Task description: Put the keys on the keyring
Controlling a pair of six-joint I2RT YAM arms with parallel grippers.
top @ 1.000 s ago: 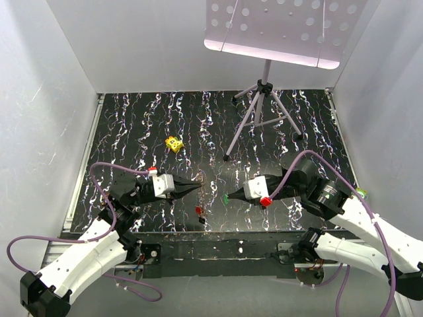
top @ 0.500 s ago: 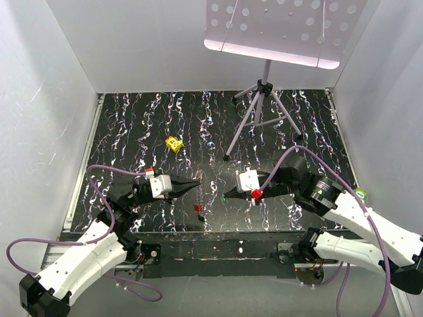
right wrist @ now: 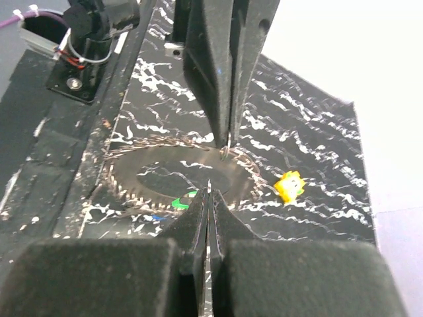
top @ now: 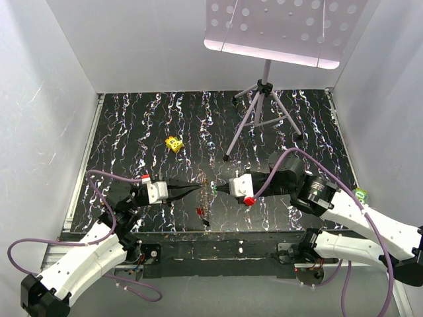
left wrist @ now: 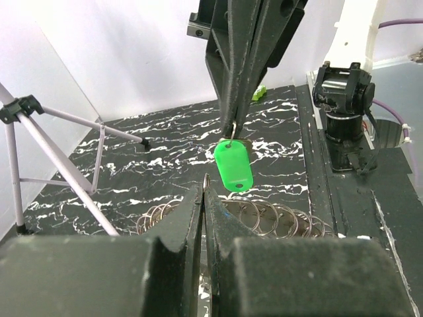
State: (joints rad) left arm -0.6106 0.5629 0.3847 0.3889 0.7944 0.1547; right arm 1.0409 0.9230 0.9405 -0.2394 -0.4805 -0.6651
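My left gripper (top: 199,189) (left wrist: 205,188) is shut on the keyring (left wrist: 207,177), a thin wire ring that shows edge-on between its tips. My right gripper (top: 221,188) (right wrist: 209,193) faces it tip to tip, shut on the metal end of a green key (top: 215,188) (left wrist: 234,166). That key hangs just beyond and above the ring. In the right wrist view the keyring (right wrist: 226,152) hangs from the left fingers (right wrist: 215,79), close ahead of my right tips. A red key (top: 199,211) hangs from the keyring below the two grippers.
A yellow block (top: 174,143) (right wrist: 289,185) sits at mid-left on the dark marbled mat (top: 145,125). The grey tripod stand (top: 263,112) (left wrist: 53,145) carries a perforated plate at the back right. A small green item (top: 361,193) lies off the mat's right edge.
My right gripper has moved left and slightly away from the bases, bringing the green key up to the left gripper's tip. The left gripper has barely shifted.
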